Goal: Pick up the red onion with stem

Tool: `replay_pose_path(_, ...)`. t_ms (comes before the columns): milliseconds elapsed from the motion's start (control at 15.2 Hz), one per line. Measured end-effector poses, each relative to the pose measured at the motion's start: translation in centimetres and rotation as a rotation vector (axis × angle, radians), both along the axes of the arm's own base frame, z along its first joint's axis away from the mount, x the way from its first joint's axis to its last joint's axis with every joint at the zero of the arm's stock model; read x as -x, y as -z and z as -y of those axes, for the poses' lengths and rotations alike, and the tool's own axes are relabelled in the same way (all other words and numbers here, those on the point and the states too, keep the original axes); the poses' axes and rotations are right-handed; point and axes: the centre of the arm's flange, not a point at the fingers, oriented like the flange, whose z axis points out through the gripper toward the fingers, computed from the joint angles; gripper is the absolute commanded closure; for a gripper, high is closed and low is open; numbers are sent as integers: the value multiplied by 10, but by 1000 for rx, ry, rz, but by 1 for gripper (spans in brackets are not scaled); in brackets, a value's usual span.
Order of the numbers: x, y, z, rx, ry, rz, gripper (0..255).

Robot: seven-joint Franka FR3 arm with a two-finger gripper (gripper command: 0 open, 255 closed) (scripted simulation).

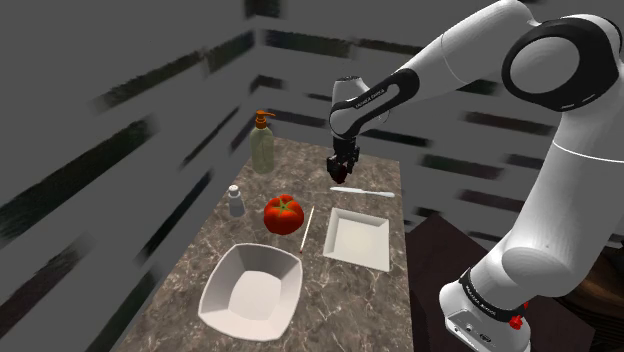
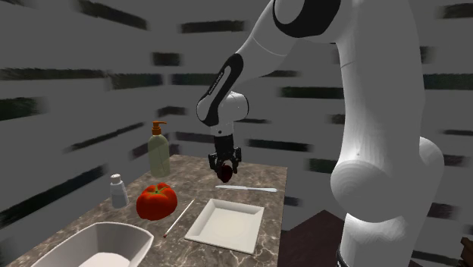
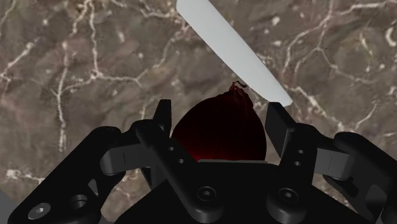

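My black gripper [image 3: 219, 124] is shut on a dark red onion [image 3: 219, 130] whose small stem tip points away from the hand. The fingers [image 3: 161, 124] clasp it on both sides. In the shoulder view the gripper [image 1: 342, 170] is down at the surface of the marble counter [image 1: 200, 262], at its far end. The second exterior view has the gripper [image 2: 223, 171] holding the onion [image 2: 224, 174] on the counter just behind a white knife [image 2: 246, 187].
On the counter lie a white knife [image 1: 362, 190], a white square plate [image 1: 357, 238], a thin stick [image 1: 307, 227], a red tomato [image 1: 284, 213], a white bowl [image 1: 251, 290], a small shaker [image 1: 235, 201] and a soap dispenser [image 1: 262, 143]. The counter's edge runs by the plate.
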Motion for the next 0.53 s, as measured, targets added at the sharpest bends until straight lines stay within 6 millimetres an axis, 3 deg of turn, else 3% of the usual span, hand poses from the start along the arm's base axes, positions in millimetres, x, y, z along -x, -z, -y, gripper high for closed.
replay_pose_path(198, 0, -2, 0, 0, 0, -1, 255)
replay_pose_path(528, 0, -25, 1, 0, 0, -2, 255)
